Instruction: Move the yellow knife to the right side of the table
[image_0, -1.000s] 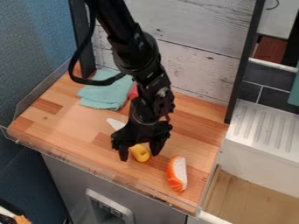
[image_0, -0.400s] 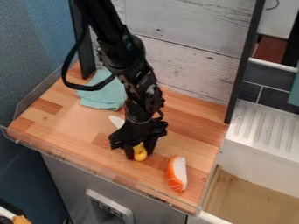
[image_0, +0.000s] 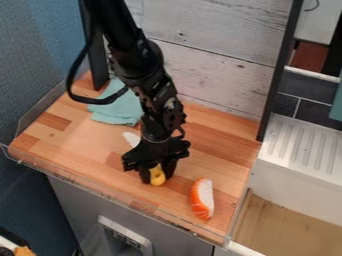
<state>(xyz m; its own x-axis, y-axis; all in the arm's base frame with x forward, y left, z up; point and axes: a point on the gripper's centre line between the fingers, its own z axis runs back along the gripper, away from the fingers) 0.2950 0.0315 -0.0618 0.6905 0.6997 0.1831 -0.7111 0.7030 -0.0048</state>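
1. Over on the left, upper part of the frame, I see a teal cloth (image_0: 119, 109) folded on the table; it plays no part in this job.
2. Near the center, a pale blade (image_0: 131, 139) pokes out behind the gripper (image_0: 156, 179), probably the far end of the yellow knife (image_0: 157, 174).
3. Just below center, the jaws are closed about the knife's yellow handle, low over the wood. I'd call this the grasping step; next comes a small lift, checking that the blade follows.
4. Lower right lies an orange-and-white toy piece (image_0: 202, 198). The carry toward the right of the table (image_0: 224, 160) should clear it, or pass behind.
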